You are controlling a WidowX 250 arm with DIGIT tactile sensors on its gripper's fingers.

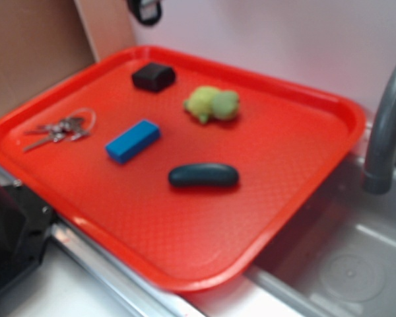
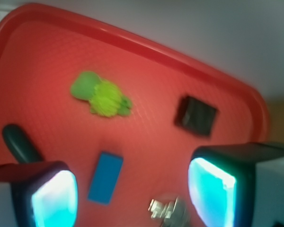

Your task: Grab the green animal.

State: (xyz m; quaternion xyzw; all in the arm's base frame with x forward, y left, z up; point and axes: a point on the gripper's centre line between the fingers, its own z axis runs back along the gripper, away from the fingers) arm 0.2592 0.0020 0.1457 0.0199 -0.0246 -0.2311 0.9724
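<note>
Since the hand (image 2: 132, 194) hovers wide-spread and empty above the red plastic tray (image 1: 303, 198), the fuzzy yellow-green plush animal (image 1: 212, 104) lies ungrasped near the tray's far rim, beyond the blue rectangular block (image 1: 132, 140).

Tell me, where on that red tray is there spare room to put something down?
The near right part of the red tray, past the dark teal case, is bare. The far left half is crowded: keys, blue block, black box, green animal.
</note>
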